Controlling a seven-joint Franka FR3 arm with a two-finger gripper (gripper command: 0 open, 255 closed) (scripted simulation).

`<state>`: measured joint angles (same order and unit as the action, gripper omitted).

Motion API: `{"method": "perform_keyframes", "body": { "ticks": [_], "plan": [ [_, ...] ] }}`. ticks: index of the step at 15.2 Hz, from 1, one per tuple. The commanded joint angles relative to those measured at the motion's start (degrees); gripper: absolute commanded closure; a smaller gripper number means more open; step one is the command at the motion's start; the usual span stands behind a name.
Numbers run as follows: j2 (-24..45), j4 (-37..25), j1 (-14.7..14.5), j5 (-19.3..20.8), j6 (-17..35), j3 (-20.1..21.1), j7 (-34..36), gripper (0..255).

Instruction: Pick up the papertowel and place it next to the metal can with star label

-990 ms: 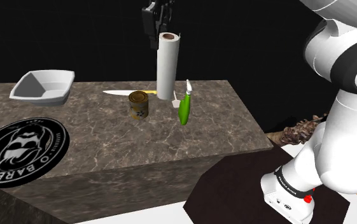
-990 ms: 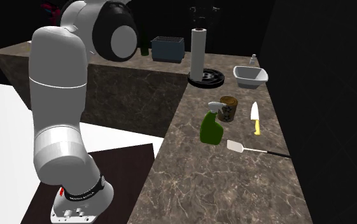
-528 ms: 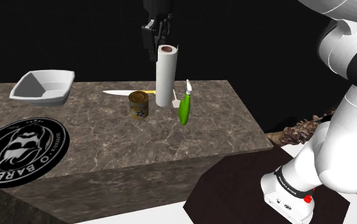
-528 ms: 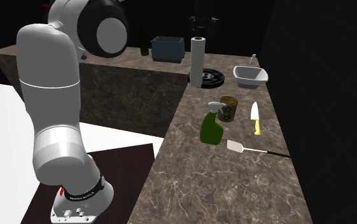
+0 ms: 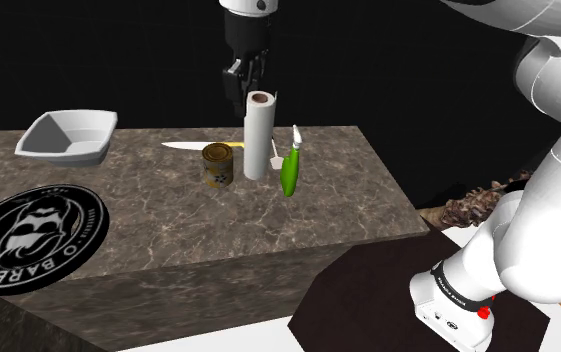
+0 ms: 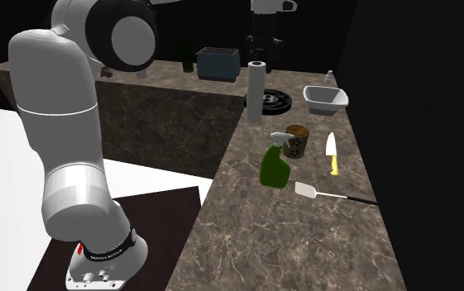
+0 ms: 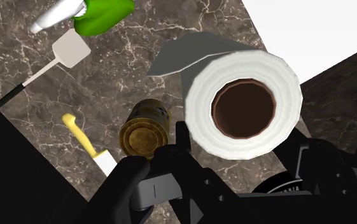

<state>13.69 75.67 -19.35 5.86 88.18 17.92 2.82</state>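
Gripper was clamped across the top of the papertowel. The roll was upright, long axis vertical, brown core facing the wrist camera. The can sat just beside it, lower down. Versus 1 s back, roll and hand had dropped together toward the counter. Shoulder view put its base level with the can. Second exterior view suggested it possibly hung above the surface, couldn't confirm. Green spray bottle nearby, bowl well beyond.
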Motion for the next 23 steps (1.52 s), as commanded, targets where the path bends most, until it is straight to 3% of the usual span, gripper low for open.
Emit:
{"method": "perform_keyframes", "body": {
  "ticks": [1, 23],
  "plan": [
    [-0.6, 2.5, 0.2, -0.2, 1.9, -0.1, -0.1, 255],
    [-1.7, 21.0, 1.1, -0.3, 19.4, -0.4, 0.4, 255]
  ]
}}
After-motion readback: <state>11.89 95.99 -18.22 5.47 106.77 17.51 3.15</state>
